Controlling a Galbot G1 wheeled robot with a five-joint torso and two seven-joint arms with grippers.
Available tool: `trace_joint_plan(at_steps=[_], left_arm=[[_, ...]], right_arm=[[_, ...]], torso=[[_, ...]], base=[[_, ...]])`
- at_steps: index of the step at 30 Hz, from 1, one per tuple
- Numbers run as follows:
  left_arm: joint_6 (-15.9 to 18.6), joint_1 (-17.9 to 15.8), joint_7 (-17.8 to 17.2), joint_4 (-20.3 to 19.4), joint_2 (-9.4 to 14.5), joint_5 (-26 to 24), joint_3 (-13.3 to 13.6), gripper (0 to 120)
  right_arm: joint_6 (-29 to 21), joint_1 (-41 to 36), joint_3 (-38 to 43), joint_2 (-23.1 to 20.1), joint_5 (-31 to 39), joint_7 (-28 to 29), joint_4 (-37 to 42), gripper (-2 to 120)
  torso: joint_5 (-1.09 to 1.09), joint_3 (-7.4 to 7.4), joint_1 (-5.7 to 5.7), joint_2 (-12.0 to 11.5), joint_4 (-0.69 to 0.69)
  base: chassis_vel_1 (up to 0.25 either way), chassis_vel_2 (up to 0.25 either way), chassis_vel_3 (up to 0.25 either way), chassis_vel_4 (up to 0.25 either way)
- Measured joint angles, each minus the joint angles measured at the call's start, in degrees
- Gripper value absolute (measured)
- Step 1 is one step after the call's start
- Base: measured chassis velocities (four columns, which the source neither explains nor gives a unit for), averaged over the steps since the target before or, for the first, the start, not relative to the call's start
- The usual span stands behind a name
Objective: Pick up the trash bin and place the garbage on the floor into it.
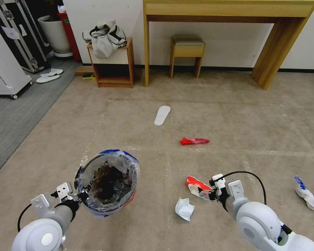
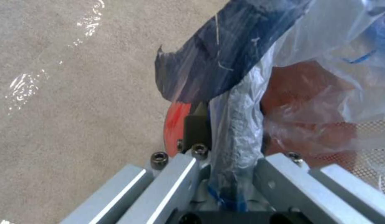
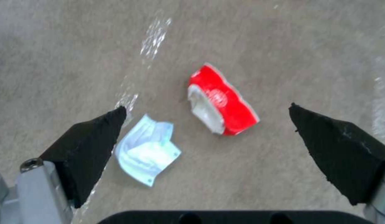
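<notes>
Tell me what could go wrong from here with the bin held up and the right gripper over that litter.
1. The open right gripper has both the red-white carton and the pale blue face mask near its span; closing might catch the wrong one.
2. The left gripper pinches the trash bin at its bag-covered rim; the liner could slip and the bin tilt.

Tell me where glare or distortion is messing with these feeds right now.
Head view: wide-lens bowing bends the desk and wall edges; even light. Left wrist view: the bin liner's sheen blurs the rim in the left hand; tape on the floor glints. Right wrist view: tape glare beside the open right hand; carton is clear.
</notes>
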Motion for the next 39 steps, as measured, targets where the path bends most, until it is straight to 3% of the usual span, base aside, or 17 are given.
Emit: trace_joint_plan(at_steps=[8, 10, 16, 25, 27, 32, 39], left_arm=[[0.0, 0.01, 0.02, 0.39, 0.15, -0.08, -0.38, 0], [0.0, 0.19, -0.04, 0.54, -0.4, 0.2, -0.41, 0], [0.0, 0.04, -0.06, 0.96, -0.97, 0.36, -0.61, 0], [0.0, 0.28, -0.02, 1.23, -1.28, 0.41, -1.38, 0], [0.0, 0.39, 0.13, 1.24, -1.31, 0.41, -1.67, 0], [0.0, 0.71, 0.25, 1.29, -1.32, 0.47, -1.98, 0], [0.0, 0.95, 0.46, 1.28, -1.45, 0.54, -2.36, 0]], right_arm=[[0.27, 6.94, -8.61, 3.05, 4.32, 3.16, -5.13, 100], [0.36, 12.87, -15.86, 4.53, 6.36, 4.22, -9.42, 100], [0.42, 17.25, -20.44, 5.05, 6.49, 4.33, -13.65, 100], [1.45, 25.43, -25.71, 5.89, -8.01, -5.12, -23.68, 100], [3.4, 28.27, -27.55, 5.62, -14.36, -10.64, -27.47, 100], [3.9, 31.75, -29.63, 5.69, -18.75, -14.21, -31.61, 100], [0.72, 35.82, -32.0, 4.49, -25.55, -18.25, -34.71, 100]], torso=[[0.0, 0.0, 0.0, 0.0, 0.01], [0.0, 0.0, 0.0, 0.0, 0.01], [-0.01, 0.01, 0.01, 0.0, 0.0], [0.0, 0.01, 0.01, -0.01, 0.01], [0.0, 0.01, 0.01, 0.0, 0.0], [0.01, 0.01, 0.01, -0.01, 0.01], [0.01, 0.01, 0.01, -0.01, 0.0]], base=[[0.0, 0.0, 0.0, 0.0], [0.0, 0.0, 0.0, 0.0], [0.0, 0.0, 0.0, 0.0], [0.0, 0.0, 0.0, 0.0], [0.0, 0.0, 0.0, 0.0], [0.0, 0.0, 0.0, 0.0], [0.0, 0.0, 0.0, 0.0]])
